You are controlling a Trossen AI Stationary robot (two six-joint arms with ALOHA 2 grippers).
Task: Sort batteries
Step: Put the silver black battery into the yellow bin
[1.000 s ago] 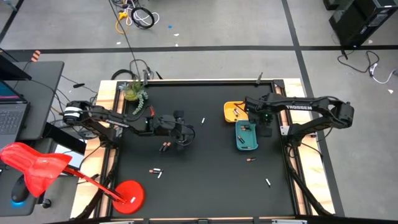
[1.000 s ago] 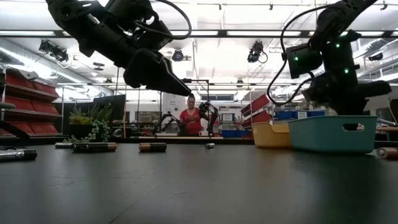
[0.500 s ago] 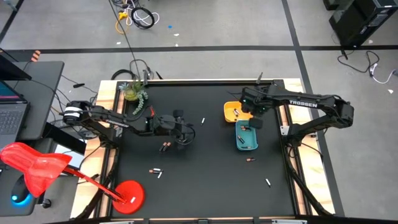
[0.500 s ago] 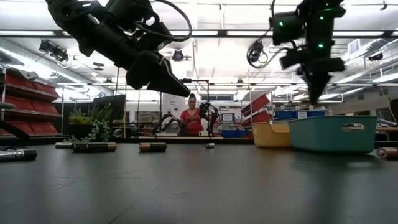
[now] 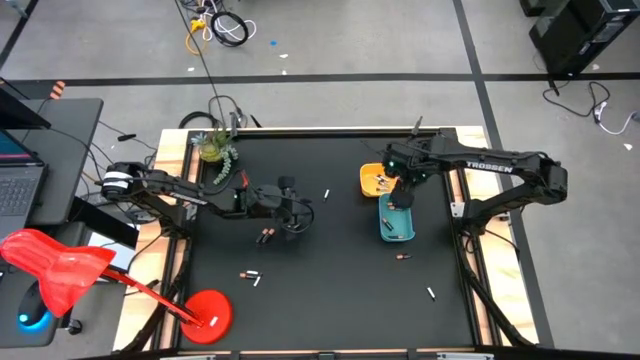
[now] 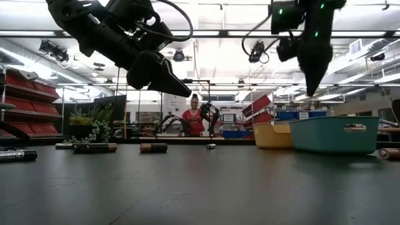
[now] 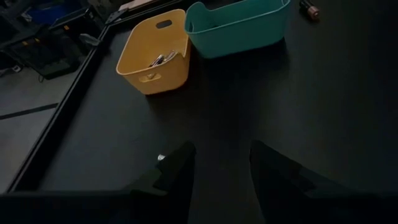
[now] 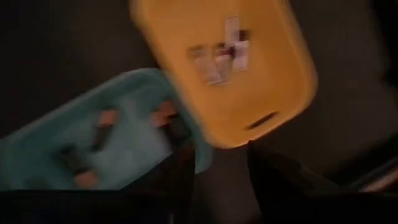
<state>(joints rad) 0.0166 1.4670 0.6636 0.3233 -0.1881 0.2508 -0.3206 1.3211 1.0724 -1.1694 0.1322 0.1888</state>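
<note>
Several batteries lie loose on the black table: a dark pair [image 5: 266,235] near my left gripper, a pale one [image 5: 326,193], two [image 5: 250,275] toward the near left, one [image 5: 403,257] and one [image 5: 431,293] toward the near right. Pale batteries [image 8: 224,56] lie in the yellow tray [image 5: 372,180]. Dark copper-ended ones [image 8: 102,140] lie in the teal tray [image 5: 396,222]. My right gripper [image 8: 221,180] hangs open and pointing down above the two trays, nothing between its fingers. My left gripper [image 7: 221,168] hovers open over the table's middle left, slanting down, with nothing in it.
A potted plant [image 5: 215,148] stands at the far left corner. A red lamp-like stand [image 5: 205,312] sits off the near left corner. In the low view a person [image 6: 194,119] sits far behind the table. Bare black mat lies between the two arms.
My right gripper has risen out of the teal tray, moved a little toward the table's left over the seam between the two trays, and rolled about its own axis. My left arm has kept still.
</note>
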